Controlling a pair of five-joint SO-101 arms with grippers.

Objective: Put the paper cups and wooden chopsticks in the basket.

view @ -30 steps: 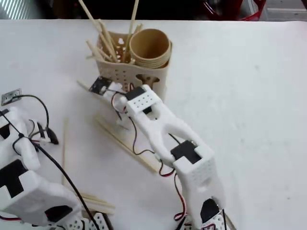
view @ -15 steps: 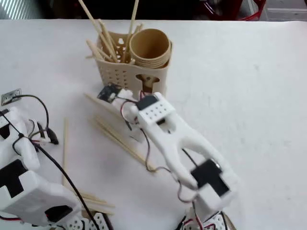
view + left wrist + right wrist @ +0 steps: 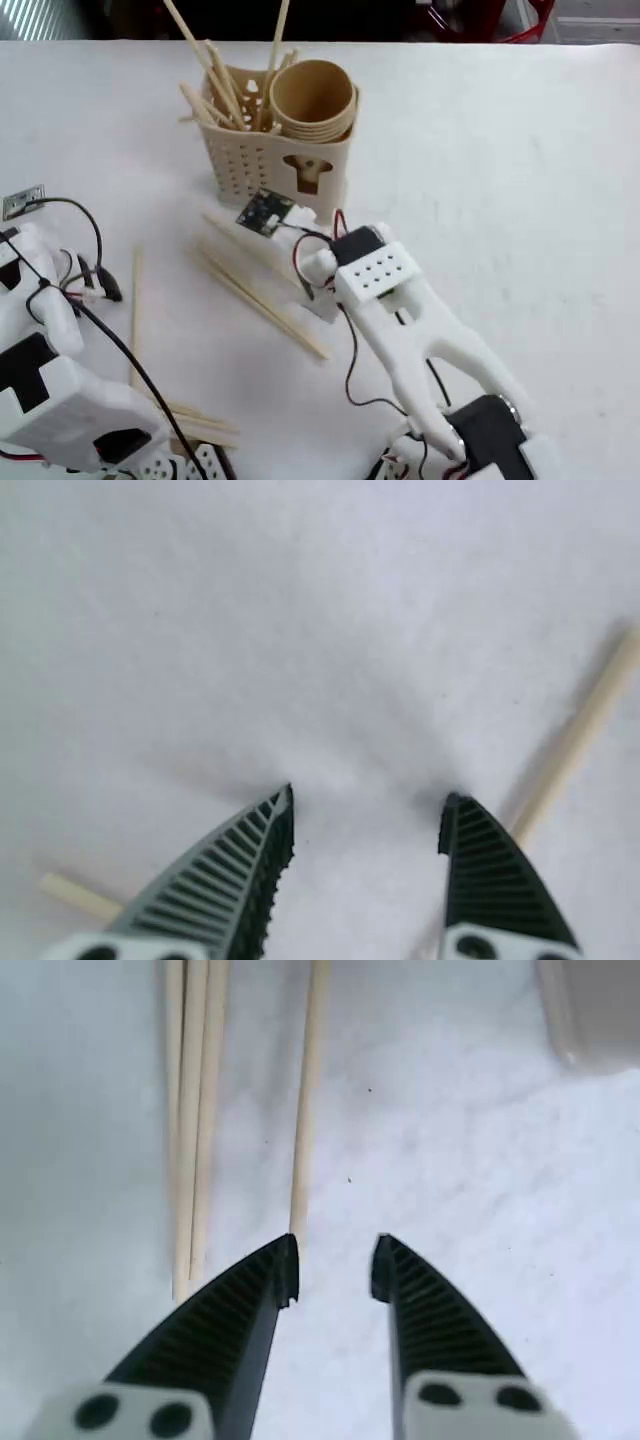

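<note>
Nearest the arms' bases, the left gripper [image 3: 367, 802] hung low over the table [image 3: 520, 160] with its jaws spread wide and nothing between them, one loose chopstick [image 3: 575, 735] just beside a fingertip and the end of another [image 3: 72, 895] off to the other side. Further out, the right gripper [image 3: 335, 1250] pointed down at the middle of the table, its jaws parted only narrowly and empty; a single chopstick [image 3: 308, 1090] ended right at one fingertip, with a bundle of three [image 3: 190, 1110] lying just beside it. Beyond them stood the basket [image 3: 270, 165], already holding the stacked paper cups [image 3: 312, 100] and a sheaf of upright chopsticks [image 3: 215, 85] (no cup was left on the table). The likely hazard was a missed or partial grasp: with so slim an opening and the stick lying outside the gap, closing there would probably pinch nothing, or nudge the stick so that it rolled away into the bundle; a stick gripped near its end might also swing and catch the basket wall on the way in. The tabletop was plain white and smooth, offering thin round sticks little to stop them rolling. Behind its far edge the room was dark, with a red object [image 3: 480, 20] partly in view.
</note>
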